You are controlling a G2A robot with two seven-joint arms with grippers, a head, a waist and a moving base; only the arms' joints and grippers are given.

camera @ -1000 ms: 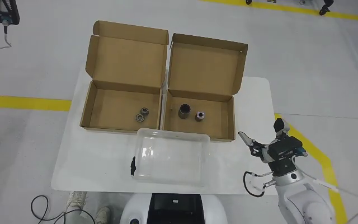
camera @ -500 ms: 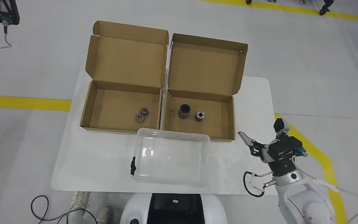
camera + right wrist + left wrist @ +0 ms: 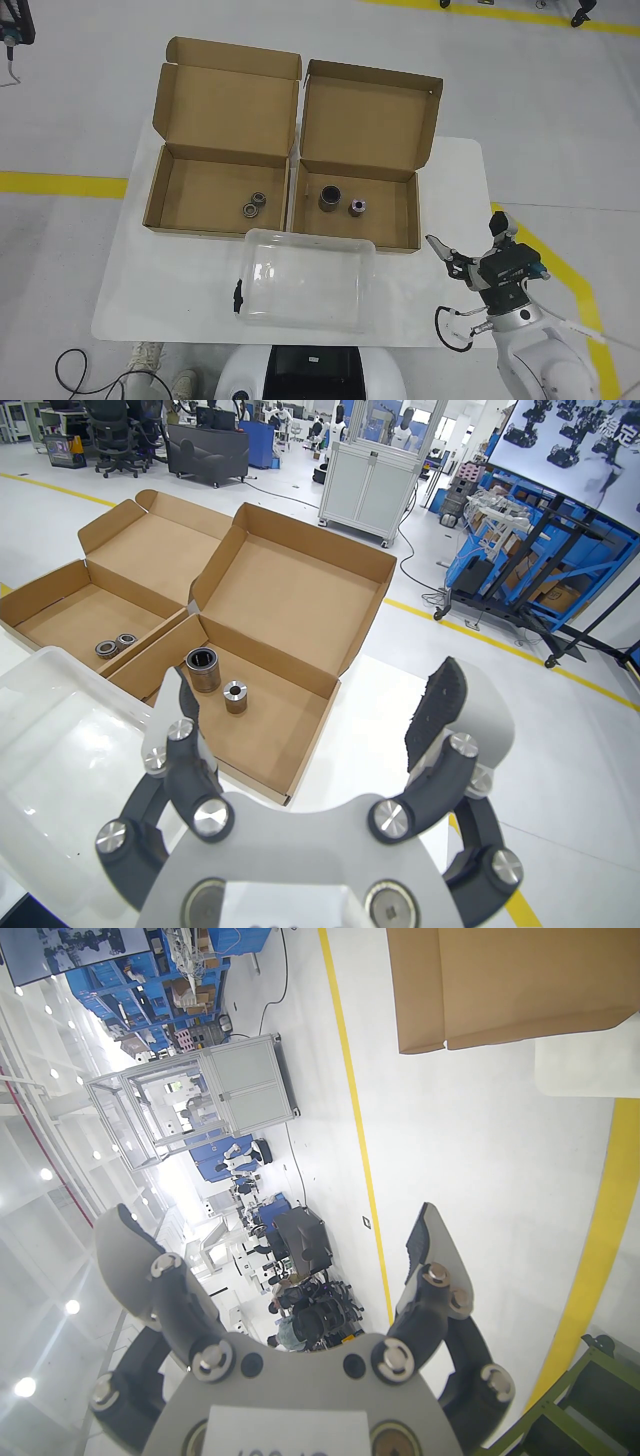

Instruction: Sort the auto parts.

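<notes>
1. Left cardboard box (image 3: 195, 200), far side of the bench (image 3: 150, 290): two ring bearings (image 3: 250, 210) are held, touching or nearly so.
2. Right cardboard box (image 3: 395, 215): a dark sleeve (image 3: 331, 197) is held upright, with a smaller bushing (image 3: 357, 207) just beside it.
3. Clear tub (image 3: 305, 280): set nearer, against both boxes.
4. Right gripper (image 3: 466, 235): fingers spread, nothing held, over the bench's right edge.
5. Left gripper (image 3: 275, 1228): fingers spread, nothing held, seen against the floor.

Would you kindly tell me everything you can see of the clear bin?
The bin is a shallow rectangular tub of clear plastic, with rounded corners, a raised rim and a small black clip on one short side. It looks empty and sits flat on the white table, its far rim right by the front walls of the cardboard boxes.
</notes>
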